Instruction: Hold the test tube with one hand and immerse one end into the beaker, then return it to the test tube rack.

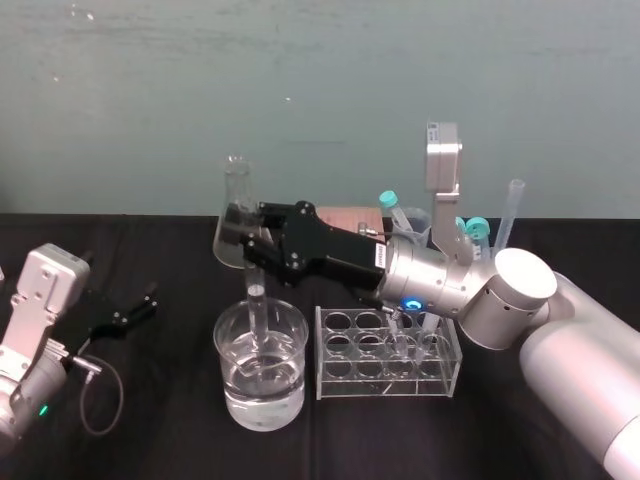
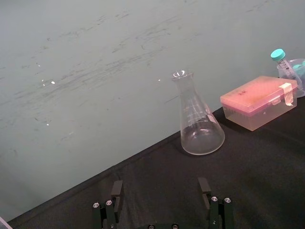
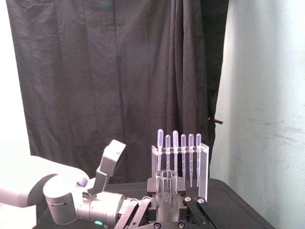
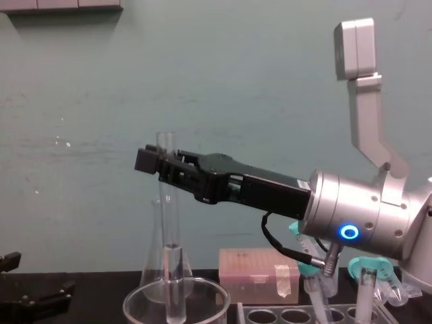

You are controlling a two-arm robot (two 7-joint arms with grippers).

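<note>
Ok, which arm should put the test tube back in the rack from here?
Right. The right end effector is shut on the test tube, which stands in the beaker beside the test tube rack. The left end effector sits open, off to the side.

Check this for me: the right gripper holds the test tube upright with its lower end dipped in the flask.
Wrong vessel. The right gripper holds the test tube upright with its lower end dipped in the beaker, not the flask behind it; the head view shows this. The left gripper sits open at the left.
</note>
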